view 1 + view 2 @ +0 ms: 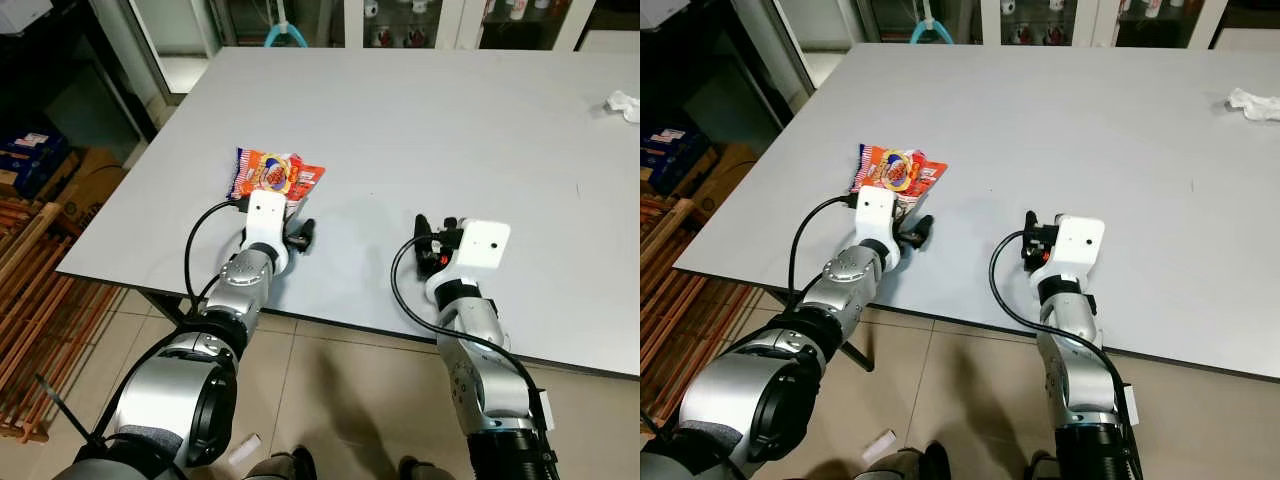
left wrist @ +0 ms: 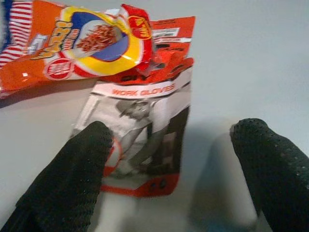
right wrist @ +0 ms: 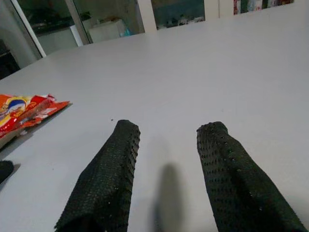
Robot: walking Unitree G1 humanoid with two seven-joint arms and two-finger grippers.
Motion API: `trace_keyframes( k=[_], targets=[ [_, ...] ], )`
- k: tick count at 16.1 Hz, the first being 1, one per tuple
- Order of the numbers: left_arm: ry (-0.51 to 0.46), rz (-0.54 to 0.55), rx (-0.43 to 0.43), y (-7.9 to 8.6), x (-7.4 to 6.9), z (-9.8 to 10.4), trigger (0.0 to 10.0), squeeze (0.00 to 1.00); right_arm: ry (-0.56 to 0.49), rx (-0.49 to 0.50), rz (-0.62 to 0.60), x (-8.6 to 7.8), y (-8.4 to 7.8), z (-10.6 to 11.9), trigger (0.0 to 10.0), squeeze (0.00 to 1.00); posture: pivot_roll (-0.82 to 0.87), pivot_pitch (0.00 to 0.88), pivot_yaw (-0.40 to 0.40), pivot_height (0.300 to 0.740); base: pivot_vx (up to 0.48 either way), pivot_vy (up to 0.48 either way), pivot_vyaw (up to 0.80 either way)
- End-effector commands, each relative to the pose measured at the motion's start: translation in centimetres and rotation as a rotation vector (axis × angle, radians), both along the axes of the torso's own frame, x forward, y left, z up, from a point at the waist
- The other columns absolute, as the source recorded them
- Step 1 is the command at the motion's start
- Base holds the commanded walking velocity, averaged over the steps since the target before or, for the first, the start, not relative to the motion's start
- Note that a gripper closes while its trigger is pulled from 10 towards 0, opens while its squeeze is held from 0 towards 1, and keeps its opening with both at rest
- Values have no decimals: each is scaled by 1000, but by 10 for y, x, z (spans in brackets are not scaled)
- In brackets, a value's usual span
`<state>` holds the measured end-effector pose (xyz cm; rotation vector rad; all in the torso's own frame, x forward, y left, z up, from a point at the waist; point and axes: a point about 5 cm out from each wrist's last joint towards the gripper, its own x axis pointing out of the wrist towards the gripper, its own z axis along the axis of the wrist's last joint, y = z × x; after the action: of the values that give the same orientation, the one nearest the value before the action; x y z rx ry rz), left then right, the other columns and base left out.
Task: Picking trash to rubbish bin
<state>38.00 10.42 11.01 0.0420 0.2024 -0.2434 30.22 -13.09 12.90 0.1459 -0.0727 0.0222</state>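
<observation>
An orange snack packet (image 1: 273,172) lies near the table's left front corner, overlapping a red and white "work gloves" package (image 2: 140,125). My left gripper (image 1: 290,218) rests low on the table right at these wrappers. It is open, one black finger (image 2: 72,179) on the gloves package's edge and the other (image 2: 275,169) over bare table. My right gripper (image 1: 424,238) hovers low over bare table to the right, open and holding nothing, with its fingers (image 3: 116,169) pointing across the tabletop. A crumpled white paper (image 1: 622,103) lies at the far right.
The grey table (image 1: 420,130) ends just below both wrists at its front edge (image 1: 330,318). A wooden rack (image 1: 35,300) and cardboard boxes (image 1: 95,180) stand on the floor to the left. Glass cabinets (image 1: 400,20) line the back.
</observation>
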Motion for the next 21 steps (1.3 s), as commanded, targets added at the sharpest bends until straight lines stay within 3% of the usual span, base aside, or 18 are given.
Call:
trace_keyframes(
  k=[1,2,3,21],
  targets=[
    [46,-14,-1,1,-3,-8,10000,0,-9,2,7,-2,4,4,10000,0,-115,164,136,740,0,0,0],
    [54,-12,-9,1,-4,-9,2157,0,-9,2,7,-2,4,4,10000,0,-117,166,137,740,0,0,0],
    [58,-13,-14,0,-4,-10,0,0,-9,3,4,-1,3,5,10000,0,-115,166,138,740,0,0,0],
    [74,-50,2,-2,-9,-18,0,0,-9,5,11,3,6,5,10000,0,-100,140,141,740,0,0,0]
  ],
)
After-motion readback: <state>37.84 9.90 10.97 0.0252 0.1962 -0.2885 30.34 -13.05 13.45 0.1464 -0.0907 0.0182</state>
